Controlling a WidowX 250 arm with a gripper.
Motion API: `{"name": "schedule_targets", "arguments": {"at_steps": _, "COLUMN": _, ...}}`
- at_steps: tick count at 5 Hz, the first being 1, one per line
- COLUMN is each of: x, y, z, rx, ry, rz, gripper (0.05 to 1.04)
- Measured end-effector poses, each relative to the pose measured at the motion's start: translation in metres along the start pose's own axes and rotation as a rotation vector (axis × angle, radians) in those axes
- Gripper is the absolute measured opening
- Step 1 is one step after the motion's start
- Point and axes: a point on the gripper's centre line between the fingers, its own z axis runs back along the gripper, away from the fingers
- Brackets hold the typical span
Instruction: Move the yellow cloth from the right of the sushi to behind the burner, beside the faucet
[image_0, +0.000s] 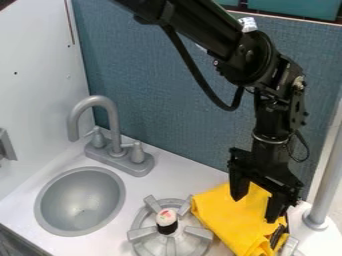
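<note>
Arm (204, 30): cut off at 12 o'clock.
Burner (171, 246): cut off at 6 o'clock, its right side under the yellow cloth (224, 215).
Cloth: partly behind the gripper (254, 211), 5 o'clock.
Dark patch (278, 236): too blurred to identify, 5 o'clock.
Wall fixture (5, 145): cut off, 9 o'clock.

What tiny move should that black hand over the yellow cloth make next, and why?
Probably ease the black two-fingered hand slightly lower: its fingers stand apart over the rumpled yellow cloth, with fabric below the gap to pinch. I can't tell whether the tips already touch it.
</note>
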Motion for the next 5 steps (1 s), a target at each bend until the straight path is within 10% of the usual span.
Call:
{"name": "schedule_targets", "arguments": {"at_steps": 1, "x": -0.005, "y": 0.002, "z": -0.017, "rx": 0.002, "ry": 0.047, "rz": 0.003, "gripper": 1.001}}
{"name": "schedule_targets", "arguments": {"at_steps": 3, "x": 0.029, "y": 0.031, "z": -0.042, "rx": 0.037, "ry": -0.061, "rz": -0.015, "gripper": 1.001}}
{"name": "schedule_targets", "arguments": {"at_steps": 5, "x": 0.042, "y": 0.054, "z": -0.066, "rx": 0.024, "ry": -0.064, "rz": -0.038, "gripper": 1.001}}
